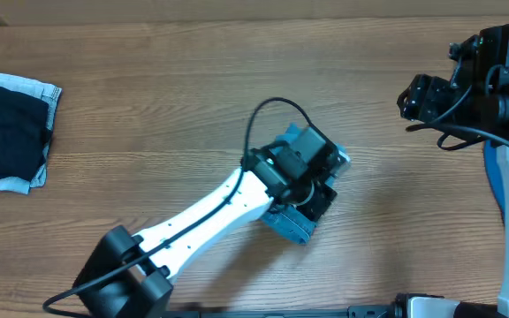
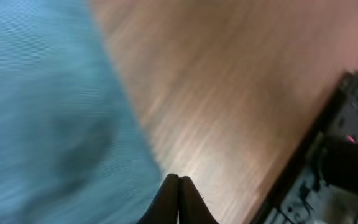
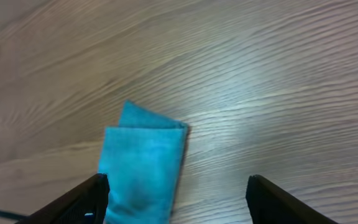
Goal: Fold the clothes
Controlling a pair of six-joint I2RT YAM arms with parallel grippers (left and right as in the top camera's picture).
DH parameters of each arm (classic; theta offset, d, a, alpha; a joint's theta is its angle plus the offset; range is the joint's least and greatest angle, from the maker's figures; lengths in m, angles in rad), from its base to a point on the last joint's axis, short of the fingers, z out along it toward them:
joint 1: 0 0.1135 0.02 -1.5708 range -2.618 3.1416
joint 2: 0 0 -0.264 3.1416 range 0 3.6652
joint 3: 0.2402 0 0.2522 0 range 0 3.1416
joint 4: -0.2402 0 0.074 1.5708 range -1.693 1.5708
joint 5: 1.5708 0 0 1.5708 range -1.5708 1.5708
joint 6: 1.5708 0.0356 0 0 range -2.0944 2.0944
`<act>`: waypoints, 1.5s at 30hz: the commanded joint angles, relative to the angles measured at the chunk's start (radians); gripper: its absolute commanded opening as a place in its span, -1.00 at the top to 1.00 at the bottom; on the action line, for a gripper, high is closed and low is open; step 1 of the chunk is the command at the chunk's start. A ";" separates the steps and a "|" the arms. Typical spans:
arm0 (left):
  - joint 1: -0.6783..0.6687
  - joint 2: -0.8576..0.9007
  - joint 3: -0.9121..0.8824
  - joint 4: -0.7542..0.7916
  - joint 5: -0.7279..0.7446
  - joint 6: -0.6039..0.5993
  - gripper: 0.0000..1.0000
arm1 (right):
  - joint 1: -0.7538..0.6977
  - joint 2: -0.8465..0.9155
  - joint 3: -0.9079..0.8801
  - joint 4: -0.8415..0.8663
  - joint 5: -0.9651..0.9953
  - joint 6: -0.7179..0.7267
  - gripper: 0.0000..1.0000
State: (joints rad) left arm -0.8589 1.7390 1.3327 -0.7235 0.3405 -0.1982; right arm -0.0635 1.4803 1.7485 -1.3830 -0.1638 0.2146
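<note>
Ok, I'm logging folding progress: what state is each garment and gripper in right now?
blue denim piece: folded, lying flat on the table.
dark navy piece: folded, stacked on paler denim.
left gripper: shut, above the blue denim piece.
right gripper: open, empty.

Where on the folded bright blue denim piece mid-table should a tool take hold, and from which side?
Likely its exposed short end, where the folded layers show stacked, slightly offset edges. The bright blue denim piece lies flat with the left arm over its middle, so the open right tool should come in from the right and pinch all layers together.
</note>
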 commanded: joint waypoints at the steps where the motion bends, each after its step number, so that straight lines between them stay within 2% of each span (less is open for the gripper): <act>1: -0.058 0.084 0.010 0.028 0.072 0.053 0.92 | -0.012 -0.008 0.006 0.011 0.032 0.026 -0.50; 4: -0.062 0.138 0.013 0.024 0.071 -0.025 0.92 | -0.012 -0.008 0.006 0.006 0.032 0.025 -0.50; 7: 0.005 0.137 0.017 -0.015 0.091 -0.139 0.92 | -0.012 -0.008 0.006 -0.001 0.032 0.025 -0.49; 13: 0.095 0.138 0.016 -0.176 0.063 -0.137 0.91 | -0.012 -0.008 0.006 -0.002 0.032 0.025 -0.48; 18: 0.122 0.138 0.016 -0.267 -0.110 -0.082 0.92 | -0.012 -0.008 0.006 -0.002 0.032 0.025 -0.47; 21: 0.134 0.138 0.016 -0.293 -0.314 -0.062 0.90 | -0.012 -0.008 0.006 -0.006 0.031 0.026 -0.47; 22: 0.155 0.138 0.016 -0.295 -0.381 -0.032 0.90 | -0.012 -0.008 0.006 -0.015 0.021 0.026 -0.47; 27: 0.309 0.138 0.016 -0.269 -0.525 0.063 0.92 | -0.011 -0.008 0.006 -0.029 0.013 0.026 -0.47; 32: 0.526 0.138 0.049 -0.208 -0.513 0.110 0.92 | -0.011 -0.008 0.006 -0.028 0.005 0.026 -0.47; 34: 0.590 0.137 0.092 -0.240 -0.435 0.128 0.91 | -0.011 -0.008 0.006 -0.029 0.002 0.026 -0.47; 36: 0.642 0.136 0.159 -0.323 -0.284 0.132 0.88 | -0.011 -0.008 0.006 -0.029 -0.008 0.026 -0.47; 37: 0.656 0.131 0.189 -0.378 -0.192 0.131 0.86 | -0.011 -0.008 0.006 -0.029 -0.018 0.026 -0.48; 39: 0.649 0.112 0.202 -0.420 -0.111 0.132 0.83 | -0.011 -0.008 0.006 -0.029 -0.020 0.026 -0.48; 41: 0.626 0.089 0.202 -0.426 -0.110 0.127 0.81 | -0.011 -0.008 0.006 -0.024 -0.020 0.026 -0.49; 45: 0.584 0.049 0.201 -0.481 -0.087 0.001 0.80 | -0.011 -0.004 0.006 -0.014 -0.020 0.025 -0.54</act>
State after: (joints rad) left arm -0.2451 1.8484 1.5108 -1.1660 0.1825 -0.1112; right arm -0.0708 1.4803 1.7485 -1.4033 -0.1768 0.2356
